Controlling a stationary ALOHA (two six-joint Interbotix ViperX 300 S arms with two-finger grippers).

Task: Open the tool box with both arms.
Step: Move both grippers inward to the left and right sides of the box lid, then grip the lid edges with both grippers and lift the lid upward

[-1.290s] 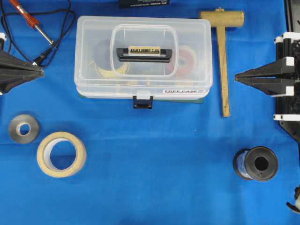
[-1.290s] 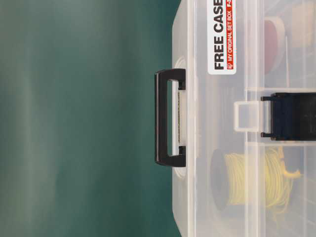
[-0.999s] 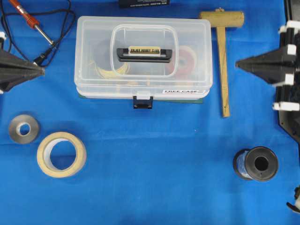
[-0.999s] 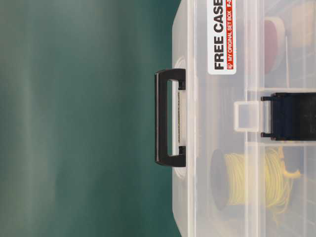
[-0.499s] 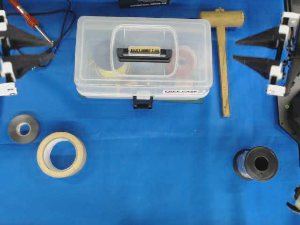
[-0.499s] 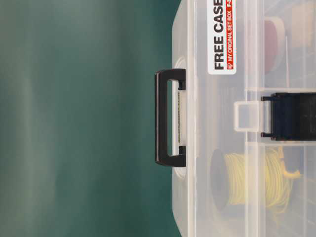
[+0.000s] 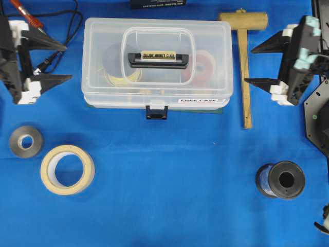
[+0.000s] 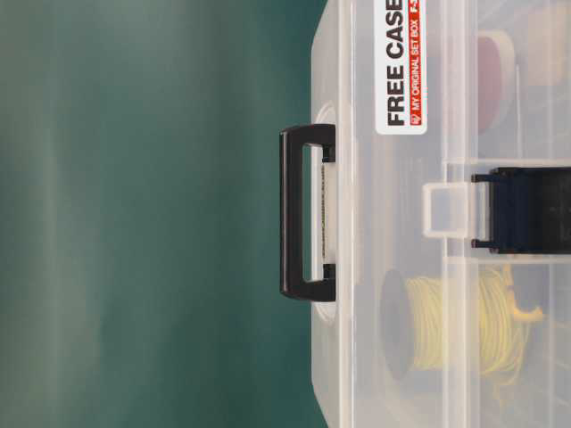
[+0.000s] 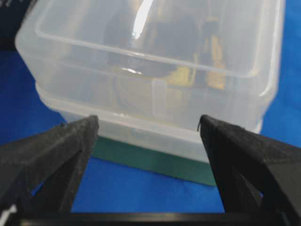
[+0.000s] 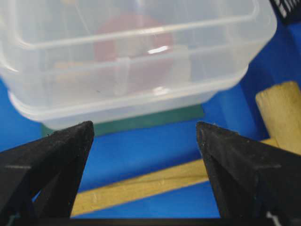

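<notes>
- Here, my left gripper (image 7: 67,63) and right gripper (image 7: 248,65) spread matte black, wedge-shaped fingers wide, holding nothing.
- Between them on blue cloth (image 7: 169,175) sits the tool box (image 7: 157,64): clear glossy plastic, rounded corners, lid latched.

Closed tool box (image 7: 157,64) between open jaws

You see a clear tool box (image 7: 157,62) with a black handle (image 7: 158,58) bearing a tan label, and a dark blue latch (image 7: 156,112), on blue cloth (image 7: 169,180). Right of the box lies a tan wooden mallet (image 7: 243,56); inside it, yellow wire (image 8: 455,321) and a red spool (image 7: 205,64).
</notes>
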